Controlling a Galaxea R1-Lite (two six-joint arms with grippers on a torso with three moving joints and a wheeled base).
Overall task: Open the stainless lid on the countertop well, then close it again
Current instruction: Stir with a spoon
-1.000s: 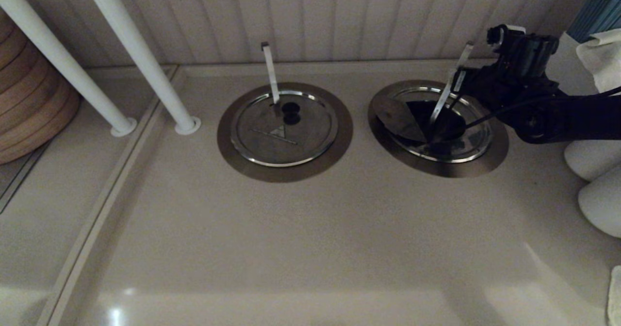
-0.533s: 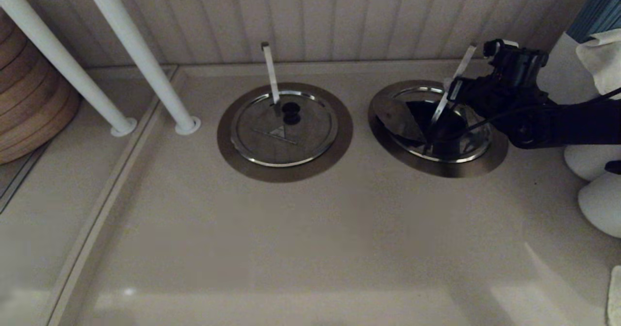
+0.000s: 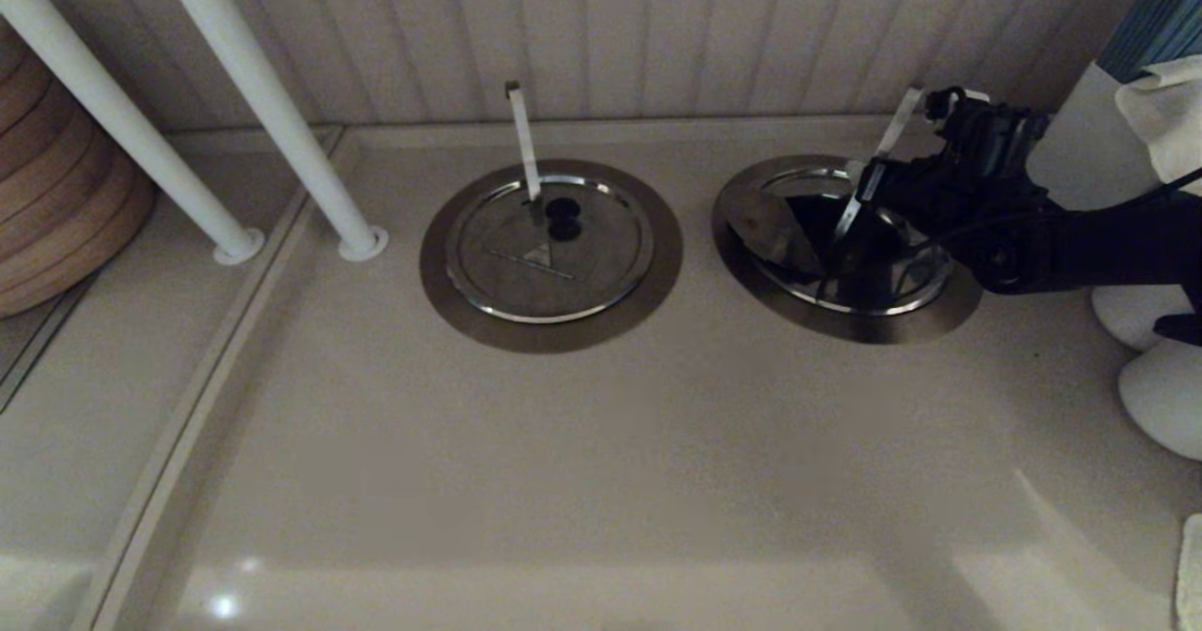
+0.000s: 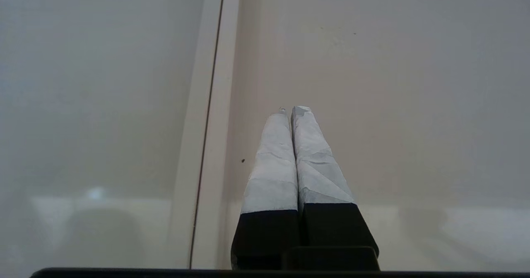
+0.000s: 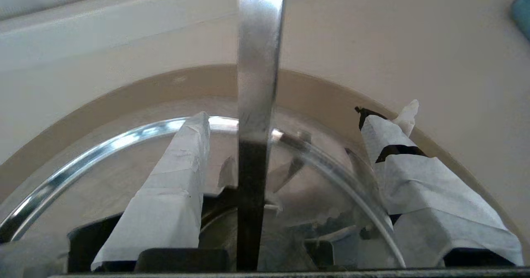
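The stainless lid (image 3: 772,229) is tipped up in the countertop well (image 3: 850,329), and a dark opening shows beside it. Its shiny rim (image 5: 124,139) arcs across the right wrist view. The diagonal flat strip (image 3: 899,113) rises from the well toward the back wall. My right gripper (image 3: 866,185) hovers over the far side of the well. It is open, with the strip (image 5: 258,42) standing between its taped fingers (image 5: 182,174) and touching neither. My left gripper (image 4: 295,109) is shut over bare counter and is out of the head view.
The twin lid (image 3: 549,255) lies closed to the left under its near-vertical strip (image 3: 522,138). Two white posts (image 3: 362,237) and a wooden stack (image 3: 56,199) stand at the far left. White rounded objects (image 3: 1160,387) and a cloth (image 3: 1164,115) crowd the right edge.
My right gripper has moved left and lower toward the diagonal strip, which now stands between its fingers. The lid stays tipped open.
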